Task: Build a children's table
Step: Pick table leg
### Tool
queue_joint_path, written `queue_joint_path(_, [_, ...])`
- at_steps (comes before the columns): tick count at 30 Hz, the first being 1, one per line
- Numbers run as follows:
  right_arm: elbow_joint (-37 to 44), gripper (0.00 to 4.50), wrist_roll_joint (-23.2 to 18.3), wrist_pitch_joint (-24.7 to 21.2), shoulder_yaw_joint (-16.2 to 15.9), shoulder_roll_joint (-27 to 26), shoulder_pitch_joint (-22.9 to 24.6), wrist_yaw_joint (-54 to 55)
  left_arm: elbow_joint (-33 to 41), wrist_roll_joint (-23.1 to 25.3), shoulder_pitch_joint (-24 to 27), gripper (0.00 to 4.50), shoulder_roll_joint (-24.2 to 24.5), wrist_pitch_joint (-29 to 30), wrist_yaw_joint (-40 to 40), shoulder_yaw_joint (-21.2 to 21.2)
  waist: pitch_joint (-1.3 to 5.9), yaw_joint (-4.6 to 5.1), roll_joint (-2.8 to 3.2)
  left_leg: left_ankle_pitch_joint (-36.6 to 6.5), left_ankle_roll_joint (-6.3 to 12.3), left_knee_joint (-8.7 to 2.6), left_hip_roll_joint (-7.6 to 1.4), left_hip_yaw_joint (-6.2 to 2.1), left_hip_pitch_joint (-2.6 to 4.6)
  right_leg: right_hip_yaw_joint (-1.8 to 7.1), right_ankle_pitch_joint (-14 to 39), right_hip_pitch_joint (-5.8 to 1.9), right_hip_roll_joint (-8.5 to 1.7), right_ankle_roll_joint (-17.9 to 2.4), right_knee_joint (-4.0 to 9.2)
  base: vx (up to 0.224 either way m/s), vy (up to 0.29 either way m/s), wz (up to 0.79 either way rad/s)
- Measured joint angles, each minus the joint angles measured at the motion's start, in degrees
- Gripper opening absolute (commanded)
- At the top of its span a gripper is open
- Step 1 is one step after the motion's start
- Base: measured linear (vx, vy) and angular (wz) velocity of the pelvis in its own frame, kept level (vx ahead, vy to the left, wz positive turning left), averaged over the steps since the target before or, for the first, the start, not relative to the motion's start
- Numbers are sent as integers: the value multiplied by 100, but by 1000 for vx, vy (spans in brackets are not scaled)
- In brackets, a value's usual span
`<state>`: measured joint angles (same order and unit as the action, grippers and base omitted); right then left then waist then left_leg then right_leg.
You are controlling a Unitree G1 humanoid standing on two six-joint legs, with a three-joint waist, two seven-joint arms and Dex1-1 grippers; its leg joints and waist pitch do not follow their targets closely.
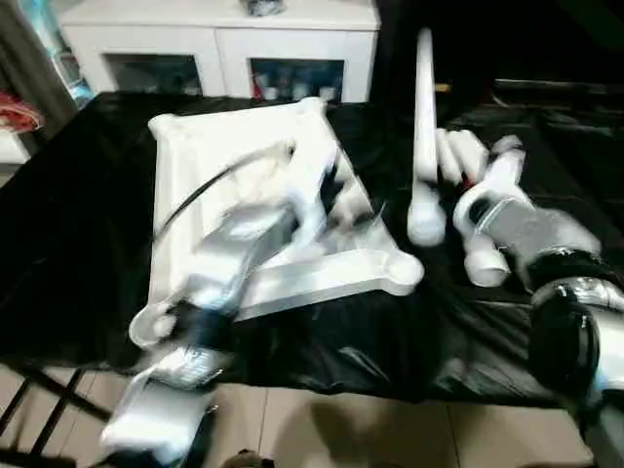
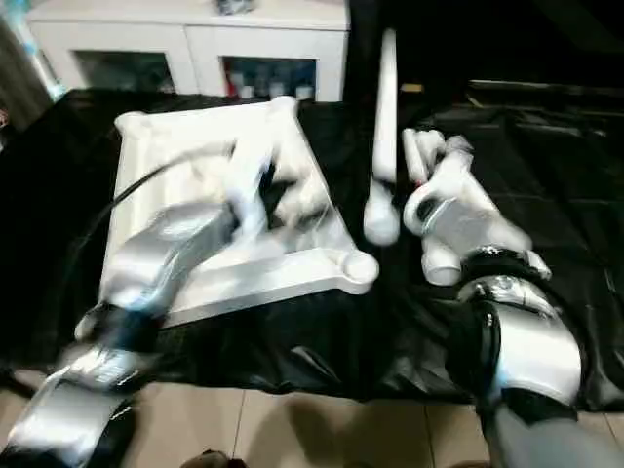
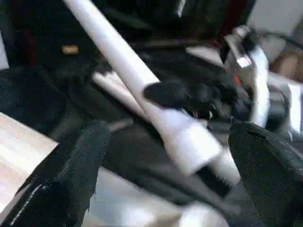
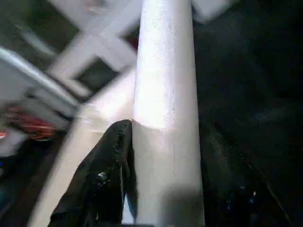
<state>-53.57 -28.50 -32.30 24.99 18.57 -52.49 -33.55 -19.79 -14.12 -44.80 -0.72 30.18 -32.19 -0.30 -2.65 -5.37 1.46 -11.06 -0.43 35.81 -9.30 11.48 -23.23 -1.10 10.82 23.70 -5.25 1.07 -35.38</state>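
Head views. Right arm, lower right, reaches up-frame; right gripper (image 4: 142,184) is clamped on a white table leg (image 1: 425,146) held nearly upright at centre right. Left arm, lower left, stretches diagonally over the inverted table top (image 1: 195,156) at centre left on the black-covered table (image 1: 58,263); left gripper (image 3: 175,165) has its fingers wide apart, grasping nothing. Spare legs (image 1: 468,156) lie at right.

White table leg (image 4: 165,104) between black jaws, over black cloth (image 4: 251,94).

left gripper (image 3: 165,156) spread wide, right gripper (image 4: 142,189) clamped
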Motion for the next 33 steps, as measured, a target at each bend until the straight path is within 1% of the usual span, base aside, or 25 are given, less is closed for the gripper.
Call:
queue_joint_path(1, [760,184,-202,-162,-125,10,468,-428,-115,-191,-117,450,-144,171,101,228,-1,-54,-3,2,3,1,-6,1,-1,-8,0,-3,0,0,2,0,0,0])
queue_joint_path(2, [1123,184,-331,-253,-214,-11,709,-690,-154,-285,-153,450,-188,271,152,360,-1,-86,1,2,3,4,-6,2,-1,-7,0,-3,-1,0,-1,0,0,0])
queue_joint_path(3, [1400,184,-400,-341,-324,-38,901,-890,-206,-373,-192,450,-212,359,186,448,-1,-97,1,4,4,5,-7,2,-1,-7,-1,0,-1,0,-5,0,0,0])
queue_joint_path(4, [1786,184,-526,-423,-447,-46,1195,-1124,-259,-509,-242,450,-270,508,201,566,-2,-120,0,7,7,7,-11,2,-3,-10,-2,0,-1,-3,-6,0,0,0])
queue_joint_path(7, [2683,183,-934,-715,-537,-48,1742,-1565,-278,-971,-378,450,-497,927,199,843,-4,-170,5,13,13,8,-10,8,-7,-11,-8,-1,-5,-12,-4,0,0,0])
queue_joint_path(11, [3525,183,-1338,-976,-531,-39,1958,-1900,-272,-1505,-635,450,-630,1365,194,1062,-4,-180,7,21,13,8,-10,10,-3,-10,-21,-7,-5,-34,7,0,0,0])
queue_joint_path(13, [3941,183,-1467,-1093,-562,-12,2155,-2056,-243,-1669,-719,450,-646,1504,193,1113,-4,-169,7,20,8,4,-10,10,9,-10,-21,-20,-5,-34,14,0,0,0])
queue_joint_path(14, [4010,183,-1479,-1124,-592,1,2203,-2078,-239,-1707,-732,450,-648,1526,193,1144,-4,-151,8,17,3,4,-10,10,11,-10,-21,-23,-5,-33,16,0,0,0])
queue_joint_path(15, [4075,183,-1488,-1147,-628,16,2266,-2081,-235,-1751,-735,433,-660,1564,195,1179,-4,-128,7,12,-10,1,-9,8,12,-10,-22,-26,-5,-33,21,0,0,0])
queue_joint_path(16, [4164,183,-1495,-1190,-668,17,2352,-2081,-234,-1789,-736,433,-665,1601,208,1201,-5,-113,7,9,-16,-2,-9,8,11,-11,-22,-27,-5,-33,26,0,0,0])
queue_joint_path(19, [4214,183,-1496,-1241,-756,18,2417,-2068,-190,-1942,-738,405,-673,1635,270,1295,-6,-76,6,9,-17,-9,-8,8,10,-11,-22,-26,-6,-33,32,0,0,0])
queue_joint_path(24, [4250,183,-1488,-1252,-840,26,2417,-2027,-119,-2011,-771,359,-673,1653,448,1320,-6,-78,6,24,7,-26,-8,8,9,-16,-22,-24,-5,-32,43,0,0,0])
queue_joint_path(25, [4289,183,-1488,-1261,-862,25,2417,-2004,-118,-2028,-771,337,-673,1677,503,1351,-6,-78,5,24,8,-27,-8,8,8,-17,-21,-23,-6,-32,44,0,0,0])
queue_joint_path(29, [4434,183,-1490,-1264,-871,27,2416,-1994,-100,-2122,-771,321,-674,1692,581,1405,-7,-84,4,24,8,-28,-8,8,6,-18,-21,-22,-6,-32,45,0,0,0])
queue_joint_path(30, [4435,183,-1490,-1264,-878,27,2416,-1993,-95,-2125,-771,302,-674,1692,609,1406,-7,-84,4,24,8,-28,-8,8,6,-18,-21,-22,-6,-32,45,0,0,0])
queue_joint_path(33, [4435,183,-1490,-1264,-935,27,2417,-1988,-80,-2196,-771,283,-674,1696,642,1406,-8,-84,2,26,4,-28,-8,8,7,-18,-21,-22,-6,-32,45,0,0,0])
